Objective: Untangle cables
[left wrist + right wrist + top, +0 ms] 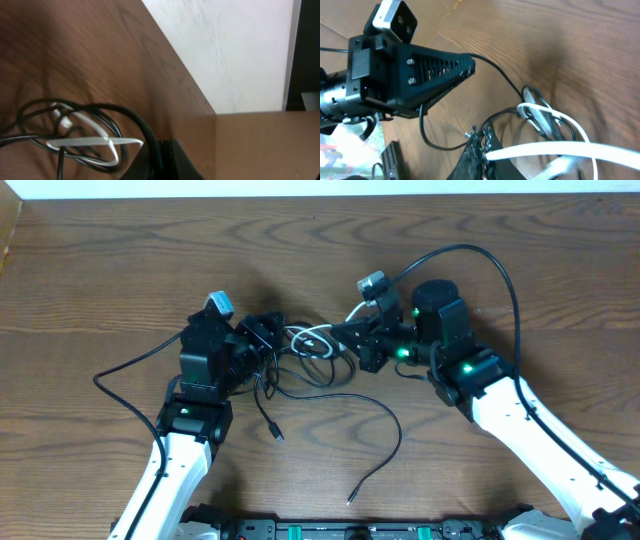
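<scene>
The left claw [262,338] is pressed together on a black cable [497,75]. In the right wrist view this thin cord comes straight out of the pointed tip of the claw and runs down toward the tangle [312,345]. In the left wrist view the same dark cord bends into the closed fingers [162,157] at the bottom edge. The right claw [342,338] is also closed, and it pinches the white cable [555,149], which leaves its tip [479,150] as a flat pale band going to the side. The two claws face each other over the wooden table [120,270], and the tangle sits between them, reaching both tips. It is a small knot of black loops with the white cable wound through it. From the pictures I cannot tell if the knot rests on the wood or hangs a little above it. Below the left claw a short black cord goes toward the robot's base and ends in a small plug [277,436] lying on the table. A long black cord [395,420] leaves the knot, curves below the right claw and ends free [350,499], well apart from both claws.
</scene>
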Controlling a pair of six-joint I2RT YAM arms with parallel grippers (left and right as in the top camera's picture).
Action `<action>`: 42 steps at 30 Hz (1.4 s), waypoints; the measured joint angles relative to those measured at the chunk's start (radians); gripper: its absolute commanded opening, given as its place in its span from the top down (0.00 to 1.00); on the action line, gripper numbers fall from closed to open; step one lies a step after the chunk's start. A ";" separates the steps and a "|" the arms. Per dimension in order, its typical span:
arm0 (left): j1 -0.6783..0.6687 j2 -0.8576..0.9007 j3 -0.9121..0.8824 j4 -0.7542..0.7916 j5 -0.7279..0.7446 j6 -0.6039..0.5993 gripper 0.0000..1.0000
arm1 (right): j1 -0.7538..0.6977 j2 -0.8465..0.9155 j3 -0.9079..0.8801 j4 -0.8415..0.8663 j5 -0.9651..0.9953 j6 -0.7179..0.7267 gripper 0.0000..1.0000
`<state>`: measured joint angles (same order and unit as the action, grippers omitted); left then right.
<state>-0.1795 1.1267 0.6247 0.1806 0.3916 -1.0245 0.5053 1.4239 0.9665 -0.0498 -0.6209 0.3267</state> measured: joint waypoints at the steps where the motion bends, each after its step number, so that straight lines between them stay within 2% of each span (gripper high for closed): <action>1: 0.000 0.000 0.000 0.000 0.011 0.000 0.92 | -0.002 -0.004 0.000 -0.041 0.012 0.002 0.99; 6: 0.000 0.000 0.000 0.000 0.087 0.014 0.92 | -0.005 -0.002 -0.001 -0.100 0.073 0.001 0.99; 10: 0.000 0.000 0.000 -0.018 0.145 0.140 0.92 | -0.013 -0.002 -0.001 -0.167 0.172 -0.010 0.99; 14: 0.000 0.000 0.000 -0.106 0.179 0.262 0.92 | -0.056 -0.002 -0.001 -0.292 0.320 -0.013 0.99; 20: 0.000 0.000 0.000 -0.131 0.193 0.327 0.92 | -0.180 -0.004 -0.001 -0.474 0.525 0.013 0.99; 27: 0.000 0.000 0.000 -0.132 0.204 0.346 0.93 | -0.377 -0.010 -0.001 -0.586 0.599 0.043 0.98; 28: 0.000 0.000 0.000 -0.132 0.205 0.346 0.92 | -0.401 -0.010 -0.001 -0.594 0.595 0.047 0.93; 32: 0.000 0.000 0.000 -0.131 0.209 0.346 0.92 | -0.473 -0.011 -0.001 -0.608 0.541 0.062 0.57; 34: -0.005 0.000 0.000 -0.125 0.209 0.346 0.92 | -0.478 -0.011 -0.001 -0.605 0.516 0.063 0.47; 35: -0.010 0.000 0.000 -0.119 0.209 0.345 0.92 | -0.478 -0.011 -0.001 -0.601 0.505 0.064 0.39; 39: -0.058 0.000 0.000 -0.110 0.179 0.311 0.92 | -0.478 -0.011 -0.001 -0.541 0.442 0.069 0.31; 42: -0.116 0.000 0.000 -0.109 0.108 0.246 0.92 | -0.478 -0.012 -0.001 -0.449 0.300 0.061 0.28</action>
<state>-0.2955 1.1267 0.6250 0.0715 0.4995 -0.7788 0.0273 1.4120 0.9657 -0.4992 -0.3206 0.3878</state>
